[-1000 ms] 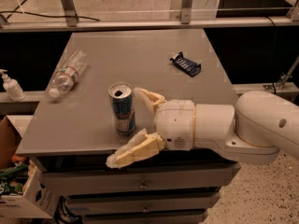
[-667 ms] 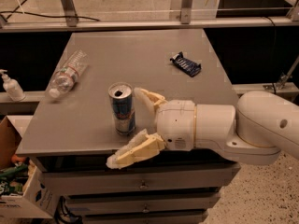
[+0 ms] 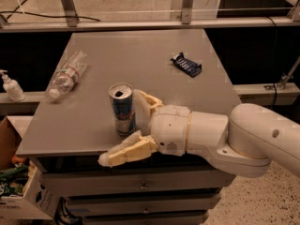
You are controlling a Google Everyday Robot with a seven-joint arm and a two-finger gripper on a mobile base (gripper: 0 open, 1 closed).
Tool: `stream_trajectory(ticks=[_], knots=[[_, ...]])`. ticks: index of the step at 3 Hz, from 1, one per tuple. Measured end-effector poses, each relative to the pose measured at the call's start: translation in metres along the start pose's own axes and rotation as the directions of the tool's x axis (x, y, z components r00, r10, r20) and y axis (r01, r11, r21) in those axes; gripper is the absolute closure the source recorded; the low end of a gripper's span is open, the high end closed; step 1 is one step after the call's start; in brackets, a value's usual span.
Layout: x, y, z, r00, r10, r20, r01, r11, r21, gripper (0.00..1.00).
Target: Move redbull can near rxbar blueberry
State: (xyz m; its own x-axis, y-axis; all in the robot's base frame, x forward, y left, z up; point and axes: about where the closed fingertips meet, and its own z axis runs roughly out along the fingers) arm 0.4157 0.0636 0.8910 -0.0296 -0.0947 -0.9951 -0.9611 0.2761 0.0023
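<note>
The redbull can [image 3: 123, 108] stands upright near the front edge of the grey table [image 3: 140, 64], blue and silver with an open silver top. My gripper [image 3: 125, 125] is open around it: one cream finger [image 3: 125, 152] lies in front of the can, the other [image 3: 146, 101] sits behind and to its right. Whether the fingers touch the can I cannot tell. The rxbar blueberry [image 3: 186, 64], a dark blue wrapper, lies flat at the table's back right, well away from the can.
A clear plastic bottle [image 3: 68, 74] lies on its side at the table's left. A pump bottle [image 3: 11, 86] stands on a ledge left of the table. A cardboard box [image 3: 18, 191] sits on the floor at the lower left. Drawers are under the table.
</note>
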Motion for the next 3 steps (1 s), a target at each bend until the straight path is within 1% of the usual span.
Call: stream_trajectory(ticks=[1, 2, 3], knots=[[0.024, -0.018, 0.022, 1.000, 0.014, 0.019, -0.014, 0.9994, 0.033, 0.00], [0.052, -0.043, 0.043, 0.999, 0.028, 0.023, -0.029, 0.9970, 0.072, 0.00], [0.068, -0.061, 0.052, 0.999, 0.038, 0.026, -0.040, 0.9930, 0.111, 0.16]])
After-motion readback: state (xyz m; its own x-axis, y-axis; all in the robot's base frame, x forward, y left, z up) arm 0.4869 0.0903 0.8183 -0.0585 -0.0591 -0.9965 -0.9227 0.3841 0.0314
